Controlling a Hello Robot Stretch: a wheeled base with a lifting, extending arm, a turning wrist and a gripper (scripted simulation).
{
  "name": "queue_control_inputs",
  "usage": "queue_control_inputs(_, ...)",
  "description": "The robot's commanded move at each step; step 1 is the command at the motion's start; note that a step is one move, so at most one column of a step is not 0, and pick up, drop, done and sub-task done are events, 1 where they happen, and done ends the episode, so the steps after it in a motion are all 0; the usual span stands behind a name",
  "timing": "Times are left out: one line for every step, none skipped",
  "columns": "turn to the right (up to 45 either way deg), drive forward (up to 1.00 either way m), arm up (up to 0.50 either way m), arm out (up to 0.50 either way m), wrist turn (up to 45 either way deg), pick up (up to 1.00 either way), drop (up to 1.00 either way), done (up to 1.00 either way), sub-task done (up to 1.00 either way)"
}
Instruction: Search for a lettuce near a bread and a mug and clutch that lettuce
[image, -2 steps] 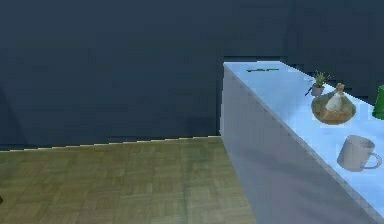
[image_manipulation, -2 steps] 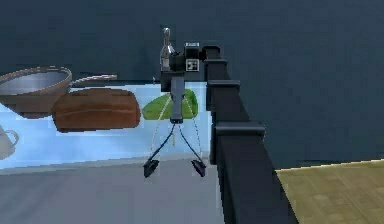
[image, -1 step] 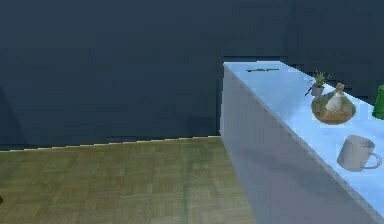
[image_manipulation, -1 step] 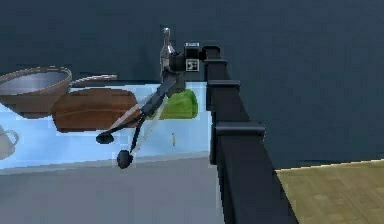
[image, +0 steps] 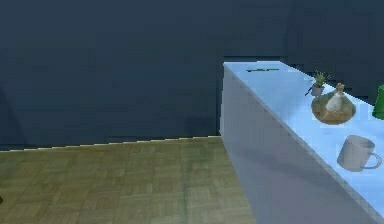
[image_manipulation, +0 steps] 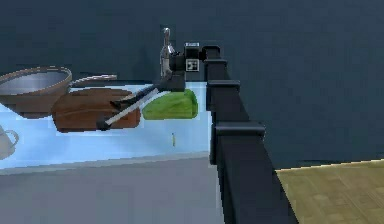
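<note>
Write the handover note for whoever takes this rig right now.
Gripper: at the end of the arm, which reaches out over the counter, its fingers past the lettuce, over the brown slab. Cannot tell whether it holds anything.
Things: the green lettuce lies on the counter, just right of a brown loaf-like slab. A white mug stands on the same counter.
Done: lettuce found, arm brought near it.
Left: grip the lettuce and lift it clear of the counter.
</note>
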Motion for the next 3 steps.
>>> queue_control_inputs(0.0,0.00,0.00,0.00,45.0,0.00,0.00,0.00,0.00)
queue_control_inputs(0.0,0.00,0.00,0.00,39.0,0.00,0.00,0.00,0.00)
queue_control_inputs(0.0,0.00,-0.10,0.00,0.0,0.00,0.00,0.00,0.00)
